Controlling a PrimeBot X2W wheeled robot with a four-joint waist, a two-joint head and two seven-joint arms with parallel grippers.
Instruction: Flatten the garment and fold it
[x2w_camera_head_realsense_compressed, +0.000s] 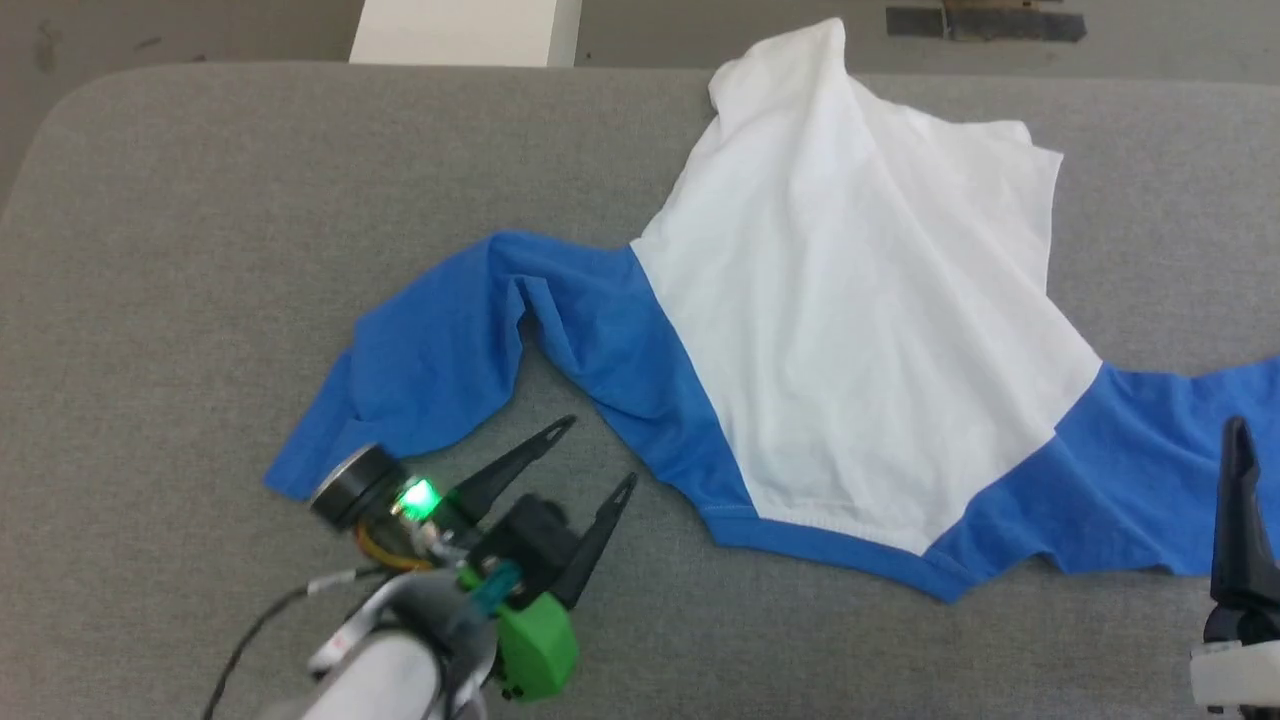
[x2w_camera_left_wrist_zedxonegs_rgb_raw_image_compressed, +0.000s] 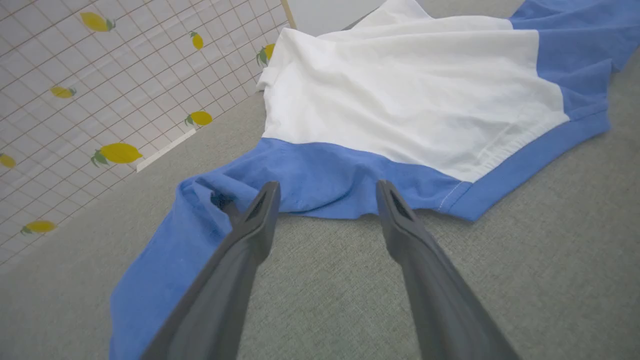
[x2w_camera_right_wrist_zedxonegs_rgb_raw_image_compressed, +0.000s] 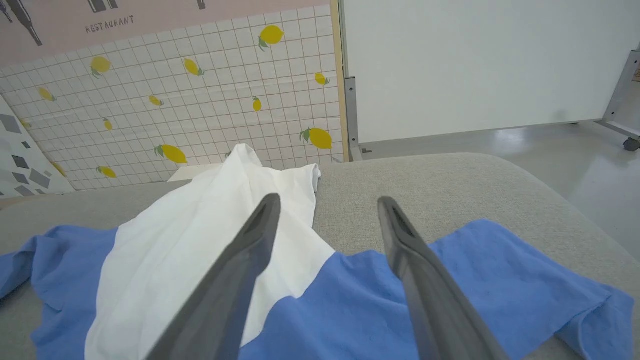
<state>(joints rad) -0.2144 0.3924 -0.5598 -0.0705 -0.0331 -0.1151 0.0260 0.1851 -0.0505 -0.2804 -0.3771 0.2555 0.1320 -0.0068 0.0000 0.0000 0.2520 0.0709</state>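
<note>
The garment (x2w_camera_head_realsense_compressed: 850, 320) lies crumpled on the grey padded table (x2w_camera_head_realsense_compressed: 200, 250), its white body in the middle and a blue sleeve reaching out to each side. The blue collar edge faces the near side. My left gripper (x2w_camera_head_realsense_compressed: 595, 455) stands open at the lower left, over bare table just short of the left sleeve (x2w_camera_head_realsense_compressed: 430, 350). In the left wrist view the garment (x2w_camera_left_wrist_zedxonegs_rgb_raw_image_compressed: 400, 100) lies beyond the open left gripper (x2w_camera_left_wrist_zedxonegs_rgb_raw_image_compressed: 327, 192). My right gripper (x2w_camera_right_wrist_zedxonegs_rgb_raw_image_compressed: 327, 207) is open above the right sleeve (x2w_camera_right_wrist_zedxonegs_rgb_raw_image_compressed: 500, 280), holding nothing; one dark finger of it (x2w_camera_head_realsense_compressed: 1240, 520) shows at the head view's right edge.
A tiled wall with lemon prints (x2w_camera_right_wrist_zedxonegs_rgb_raw_image_compressed: 175, 100) and a white panel (x2w_camera_right_wrist_zedxonegs_rgb_raw_image_compressed: 475, 65) stand beyond the table's far edge. Grey floor (x2w_camera_right_wrist_zedxonegs_rgb_raw_image_compressed: 575, 160) lies off the table's rounded right corner. Bare grey table stretches left of the garment.
</note>
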